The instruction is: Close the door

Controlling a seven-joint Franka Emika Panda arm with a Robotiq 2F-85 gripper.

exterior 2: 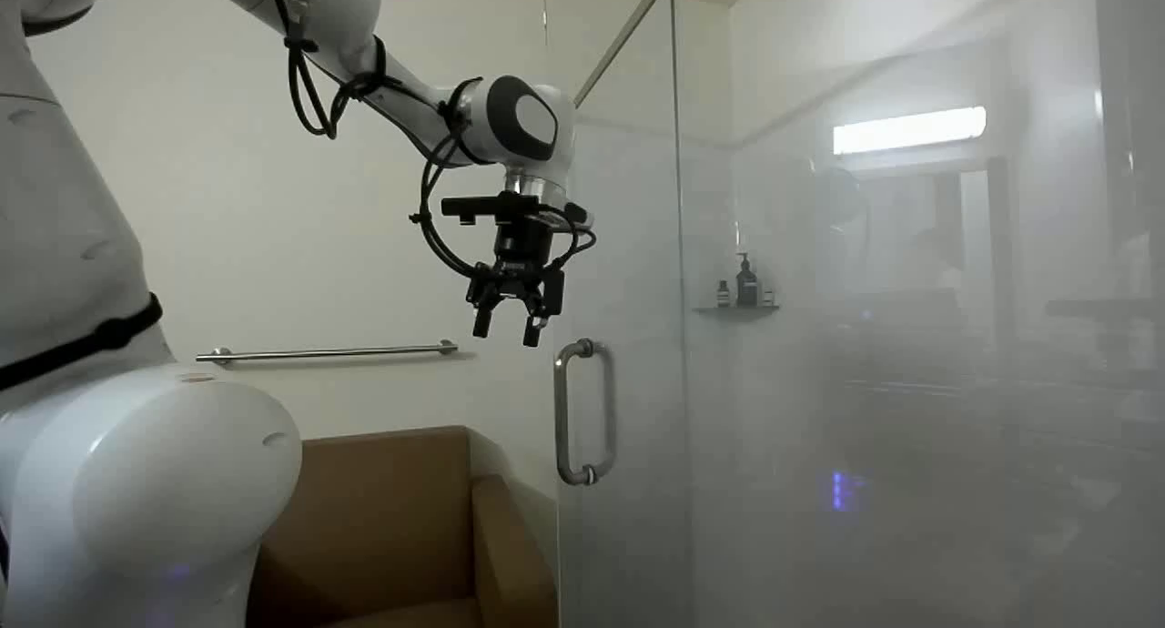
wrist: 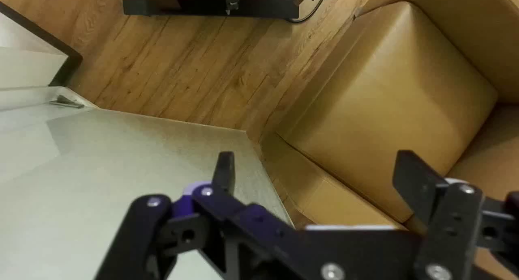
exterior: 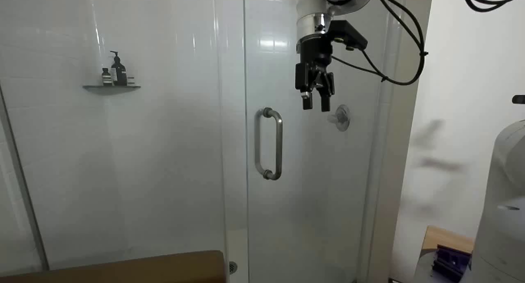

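The glass door [exterior: 320,217] is a clear panel with a chrome D-shaped handle [exterior: 279,147]. Door [exterior 2: 628,555] and handle [exterior 2: 562,419] show in both exterior views. I cannot tell exactly how far the door stands open. In the wrist view the door [wrist: 134,170] fills the lower left, its free edge running beside an armchair; the handle is out of view there. My gripper [exterior: 316,110] points down, open and empty. In an exterior view the gripper [exterior 2: 506,340] is above and left of the handle, apart from it. In the wrist view the gripper's fingers [wrist: 316,153] are wide apart.
A brown armchair [exterior 2: 382,510] stands close to the door's free edge; the armchair [wrist: 389,101] also shows in the wrist view. A towel bar [exterior 2: 337,352] is on the wall. A black metal foot [wrist: 211,5] rests on the wooden floor. A corner shelf [exterior: 111,87] holds bottles.
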